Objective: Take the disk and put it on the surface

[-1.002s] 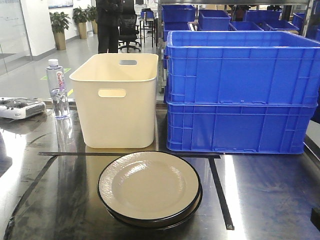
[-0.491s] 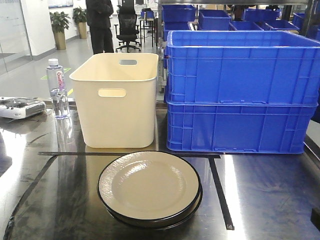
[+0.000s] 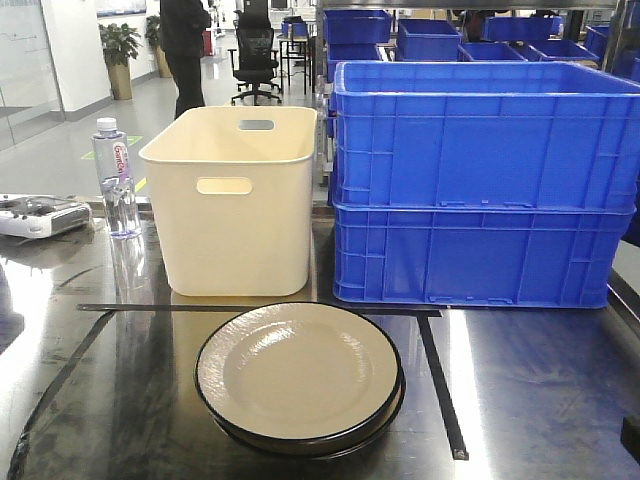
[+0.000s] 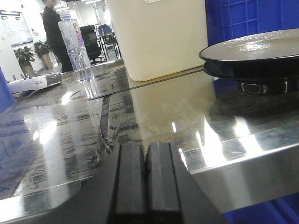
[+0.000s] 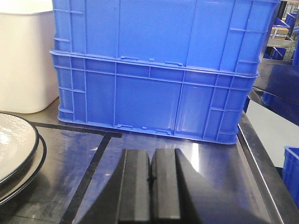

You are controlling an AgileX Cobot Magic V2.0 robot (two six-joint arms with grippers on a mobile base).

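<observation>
The glossy dark table (image 3: 540, 400) fills the lower frame, crossed by black tape lines (image 3: 440, 385). 2 stacked blue crates (image 3: 480, 180) stand upper right, a cream bin (image 3: 235, 200) at center, a water bottle (image 3: 115, 178) upper left. 2 stacked cream plates (image 3: 298, 375) sit bottom center inside the tape. The left hand (image 4: 145, 179) and right hand (image 5: 150, 189) are both closed, empty.

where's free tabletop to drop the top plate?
Bare surface right of the tape line, in front of the blue crates; more left of the plates, in front of the bottle. Crowded behind: cream bin and crates sit close.
</observation>
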